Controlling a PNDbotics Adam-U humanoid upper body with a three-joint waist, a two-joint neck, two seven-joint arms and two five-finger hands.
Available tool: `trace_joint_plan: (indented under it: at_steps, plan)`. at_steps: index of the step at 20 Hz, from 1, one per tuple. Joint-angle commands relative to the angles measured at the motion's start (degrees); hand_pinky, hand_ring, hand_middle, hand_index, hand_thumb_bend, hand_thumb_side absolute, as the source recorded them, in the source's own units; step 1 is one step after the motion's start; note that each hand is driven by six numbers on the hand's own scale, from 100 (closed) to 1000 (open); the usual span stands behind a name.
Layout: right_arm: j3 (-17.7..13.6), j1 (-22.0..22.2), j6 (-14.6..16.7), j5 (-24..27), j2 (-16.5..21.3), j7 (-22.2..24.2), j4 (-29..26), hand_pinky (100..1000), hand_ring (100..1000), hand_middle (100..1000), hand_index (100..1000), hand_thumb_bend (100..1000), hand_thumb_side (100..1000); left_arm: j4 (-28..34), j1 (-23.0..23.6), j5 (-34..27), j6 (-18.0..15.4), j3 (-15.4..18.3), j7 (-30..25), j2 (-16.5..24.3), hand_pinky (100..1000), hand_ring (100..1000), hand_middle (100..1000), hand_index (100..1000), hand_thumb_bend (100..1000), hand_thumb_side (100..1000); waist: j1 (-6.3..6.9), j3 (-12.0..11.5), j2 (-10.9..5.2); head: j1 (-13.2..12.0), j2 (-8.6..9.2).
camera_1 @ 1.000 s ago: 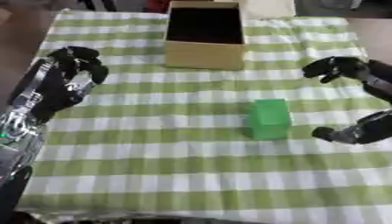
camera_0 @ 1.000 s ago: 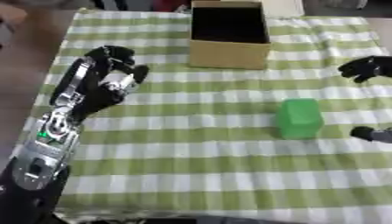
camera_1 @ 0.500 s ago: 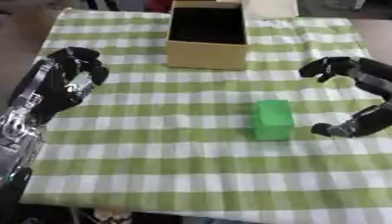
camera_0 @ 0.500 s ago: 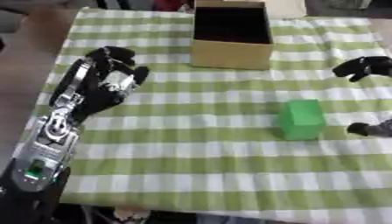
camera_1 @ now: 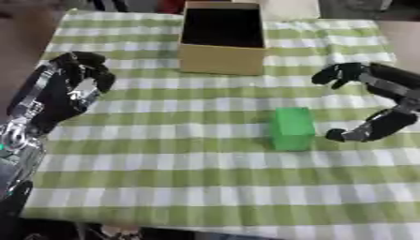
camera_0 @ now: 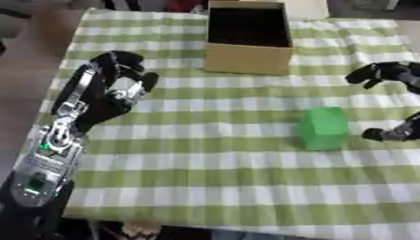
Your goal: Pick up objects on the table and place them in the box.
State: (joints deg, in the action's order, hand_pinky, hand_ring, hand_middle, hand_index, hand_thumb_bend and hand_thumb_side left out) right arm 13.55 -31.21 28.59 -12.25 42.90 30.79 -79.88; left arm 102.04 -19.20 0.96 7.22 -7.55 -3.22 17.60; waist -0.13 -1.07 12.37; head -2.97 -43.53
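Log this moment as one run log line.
green block on table, untouched | right robot hand open beside it | left robot hand open | box empty

You are looking at a surface [camera_1: 164, 154] covered in a checked cloth of light green and white, with paler green where the stripes cross. On it stands a block [camera_1: 292, 128] of plain bright green, its faces a little darker on the shaded side. The box [camera_1: 221, 40] is tan cardboard outside and black within. Your left hand [camera_0: 123, 84] is black with silver parts, and a small green light shows on the silver forearm below it. Your right hand [camera_1: 369, 103] is black, with a silver-grey patch near the thumb tip.
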Motion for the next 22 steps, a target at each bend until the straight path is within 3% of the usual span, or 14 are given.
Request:
trace_joint_plan:
  at_steps: [1, 22]
  plan:
    - [-0.06, -1.67, 0.58, -0.99, 0.4, 0.56, 1.38, 774, 869, 866, 901, 502, 241, 0.74, -0.92, -0.27, -0.12, -0.02, -0.27, 0.26, 892, 604, 584, 715, 516, 398, -0.13, -0.06, -0.98, 0.14, 0.03]
    - [2.27, -3.96, 2.34, -3.36, -2.99, 3.31, 5.11, 774, 880, 861, 902, 491, 255, 0.33, -0.75, -0.17, -0.09, -0.08, -0.65, 0.08, 895, 605, 585, 715, 510, 404, -0.19, -0.23, -1.2, 0.32, -0.32]
